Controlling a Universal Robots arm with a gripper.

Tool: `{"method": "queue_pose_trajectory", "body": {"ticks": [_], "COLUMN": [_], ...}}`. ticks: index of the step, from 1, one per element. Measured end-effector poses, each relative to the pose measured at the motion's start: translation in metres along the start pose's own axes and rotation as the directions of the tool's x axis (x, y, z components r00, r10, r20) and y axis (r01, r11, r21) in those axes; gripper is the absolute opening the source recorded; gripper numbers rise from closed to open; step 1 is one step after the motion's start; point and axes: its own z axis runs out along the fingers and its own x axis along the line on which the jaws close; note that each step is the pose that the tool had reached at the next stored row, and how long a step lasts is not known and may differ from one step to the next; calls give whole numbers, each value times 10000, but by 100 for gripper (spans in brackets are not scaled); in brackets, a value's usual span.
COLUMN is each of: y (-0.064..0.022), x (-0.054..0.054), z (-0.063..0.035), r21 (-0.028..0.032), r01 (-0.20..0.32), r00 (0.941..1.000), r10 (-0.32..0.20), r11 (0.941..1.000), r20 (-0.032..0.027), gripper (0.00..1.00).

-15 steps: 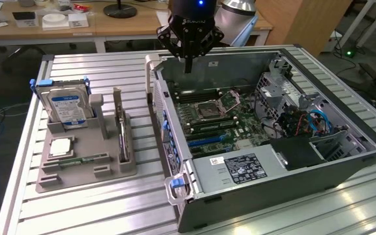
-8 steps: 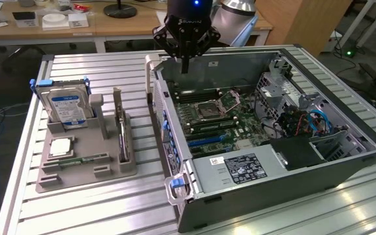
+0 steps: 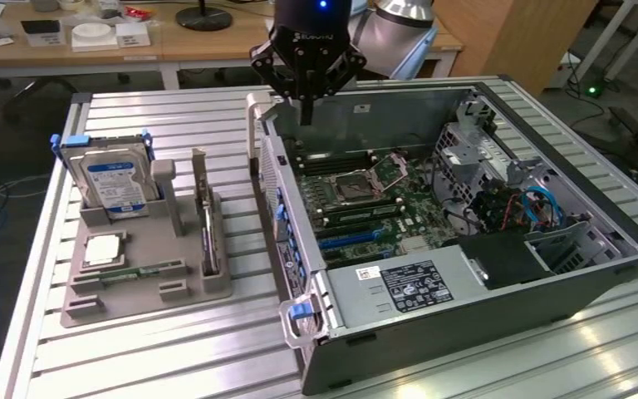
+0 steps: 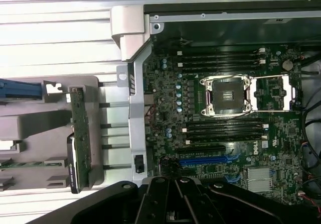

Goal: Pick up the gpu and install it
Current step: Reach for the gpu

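Exterior view: high, oblique, whole surface. Wrist view: above claw, straight down, close. Shared: circuit board, tray.

Robotiq, upright, on the housing above the fingers

Robotics lab; slatted metal bench, open computer case, cluttered desks behind

gpu seen edge-on, hard drive cropped
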Motion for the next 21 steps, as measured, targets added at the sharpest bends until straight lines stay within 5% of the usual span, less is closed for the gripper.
{"method": "queue_pose_trajectory", "body": {"ticks": [21], "y": [-26], "x": [215], "z": [-6], "r21": [0], "r01": [0], "r00": [10000], "r10": [0], "r11": [10000], "r20": [0], "gripper": [11]}}
